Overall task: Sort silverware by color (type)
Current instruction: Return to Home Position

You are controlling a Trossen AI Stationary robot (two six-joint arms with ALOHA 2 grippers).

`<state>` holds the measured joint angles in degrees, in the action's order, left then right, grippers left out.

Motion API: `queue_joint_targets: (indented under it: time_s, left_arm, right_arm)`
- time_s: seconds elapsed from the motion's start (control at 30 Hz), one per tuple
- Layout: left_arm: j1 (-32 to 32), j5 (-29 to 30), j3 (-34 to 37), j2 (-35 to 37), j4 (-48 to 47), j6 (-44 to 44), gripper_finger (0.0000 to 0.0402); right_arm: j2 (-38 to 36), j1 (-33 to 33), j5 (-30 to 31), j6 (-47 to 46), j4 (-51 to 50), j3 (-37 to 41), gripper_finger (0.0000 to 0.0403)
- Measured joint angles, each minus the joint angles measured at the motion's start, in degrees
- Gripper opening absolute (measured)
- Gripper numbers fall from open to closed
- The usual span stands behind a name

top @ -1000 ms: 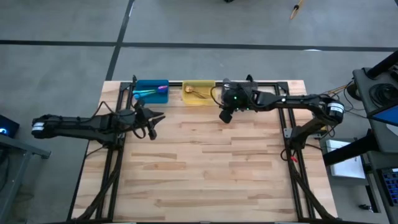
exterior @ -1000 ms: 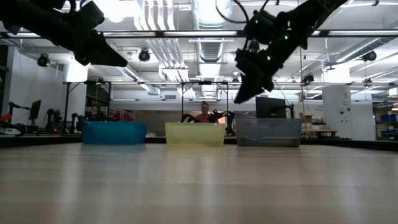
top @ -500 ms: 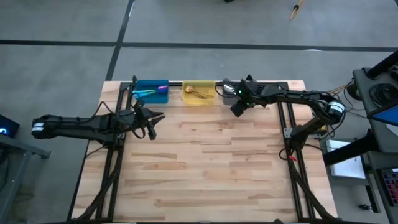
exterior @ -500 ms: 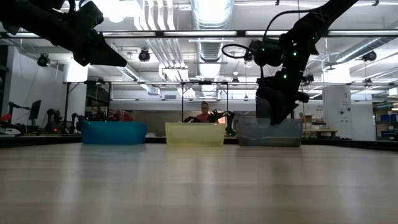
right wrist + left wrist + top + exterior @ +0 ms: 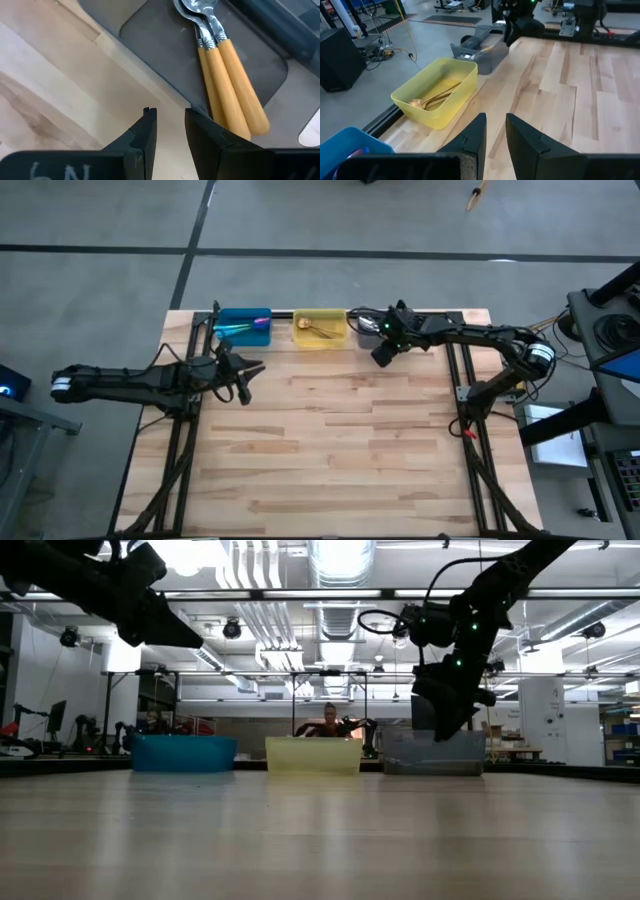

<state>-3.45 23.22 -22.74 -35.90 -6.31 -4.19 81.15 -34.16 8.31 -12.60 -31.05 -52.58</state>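
- Over the gray bin's (image 5: pixel 160 47) near rim: right hand (image 5: pixel 170 117), narrowly parted, holding nothing.
- Inside that bin: three orange-handled utensils (image 5: pixel 234 75), bunched together.
- In the yellow bin (image 5: pixel 445 115): gold spoons (image 5: pixel 437 96).
- Above the desk's (image 5: pixel 330 450) left side: left hand (image 5: pixel 495 117), narrowly parted, empty.

Looking like a robotics lab set in an industrial hall. Running bare under a high ceiling: ducts (image 5: pixel 335 565) and pipes, with round lamps (image 5: pixel 232 628) hanging between them. Spreading around the wooden table (image 5: pixel 330 450): gray concrete floor (image 5: pixel 100 220) marked with dark lines. Standing at the back of the room: more robot arms (image 5: pixel 350 726) on benches, with a person (image 5: pixel 327 723) sitting among them. Trailing over the floor: cables (image 5: pixel 387 51) beside a black case (image 5: pixel 337 60). Crowding the table's right side: carts of gear (image 5: pixel 605 320).
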Motion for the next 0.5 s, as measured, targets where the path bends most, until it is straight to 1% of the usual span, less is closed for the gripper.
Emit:
queue_joint_targets:
  time_s: [0.07, 0.17, 0.23, 0.3, 0.43, 0.5]
  left_arm:
    - [0.0, -0.4, 0.0, 0.1, -1.0, 0.5, 0.0055]
    - [0.0, -2.9, 0.4, 0.9, -2.5, 3.1, 0.0055]
    - [0.0, -3.3, 0.9, 2.1, -2.7, 4.4, 0.0055]
    - [0.0, -3.6, 1.6, 3.9, -2.7, 4.8, 0.0055]
    - [0.0, -6.3, 3.9, 8.5, -2.6, 4.5, 0.0055]
    - [0.0, -6.4, 5.4, 11.1, -2.6, 3.7, 0.0055]
  right_arm:
    - [0.0, 0.5, -0.1, 0.4, 0.1, 0.0, 0.0093]
    - [0.0, 1.9, -0.3, 1.9, 0.8, 0.0, 0.0093]
    - [0.0, 3.2, -0.4, 3.7, 2.7, 0.0, 0.0093]
    - [-0.1, 4.7, -0.7, 5.5, 4.8, 0.0, 0.0093]
    - [-0.4, 7.0, -1.6, 8.8, 8.6, 0.0, 0.0093]
    - [-0.5, 7.6, -4.2, 11.3, 11.2, 0.3, 0.0093]
